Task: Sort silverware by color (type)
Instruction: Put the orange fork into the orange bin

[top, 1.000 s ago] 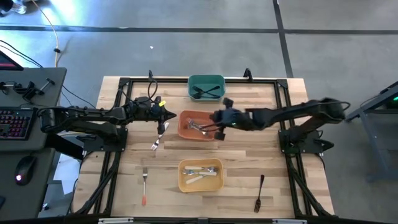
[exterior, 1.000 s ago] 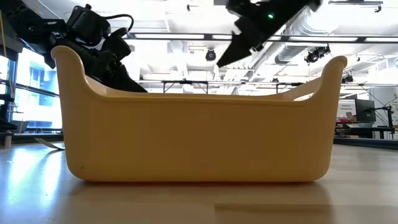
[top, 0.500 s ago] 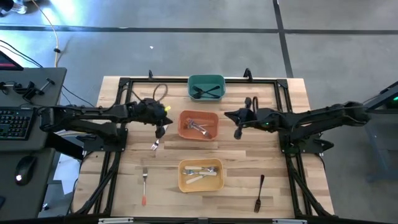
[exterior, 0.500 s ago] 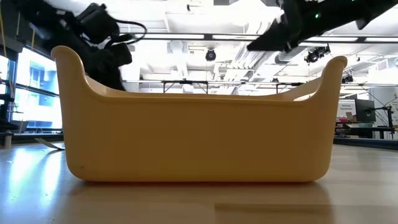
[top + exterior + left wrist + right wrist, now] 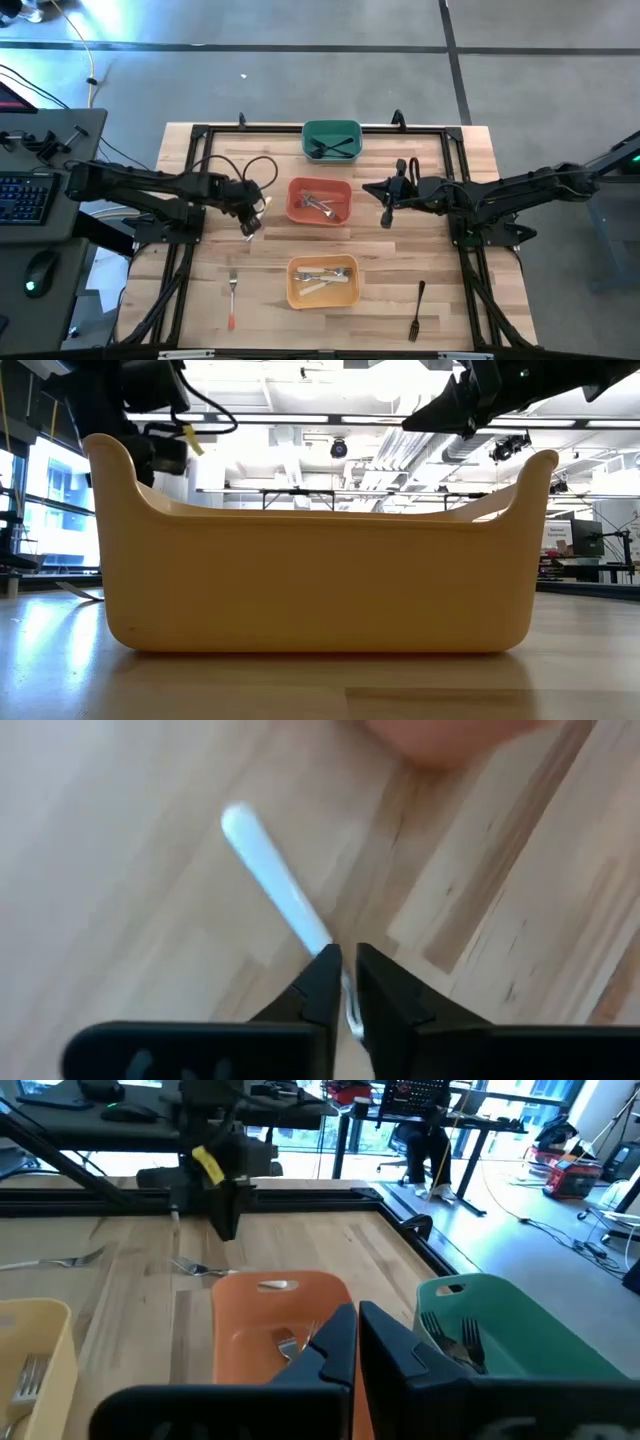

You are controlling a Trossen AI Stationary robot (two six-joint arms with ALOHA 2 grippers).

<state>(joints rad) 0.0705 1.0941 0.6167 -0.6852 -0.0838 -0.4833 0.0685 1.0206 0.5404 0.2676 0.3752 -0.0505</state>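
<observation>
my left gripper (image 5: 343,982) low over the white-handled fork (image 5: 275,885), fingers just starting to open above it, my right gripper (image 5: 385,193) closed beside the orange bin (image 5: 320,201)

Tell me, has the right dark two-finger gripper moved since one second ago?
Yes. The right gripper has moved off the orange bin, rightwards, now beside it over bare table.

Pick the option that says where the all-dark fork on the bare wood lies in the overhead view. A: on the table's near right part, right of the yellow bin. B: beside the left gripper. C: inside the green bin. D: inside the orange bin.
A: the all-dark fork lies alone on the wooden table, right of the yellow rectangular bin, away from both grippers.
</observation>
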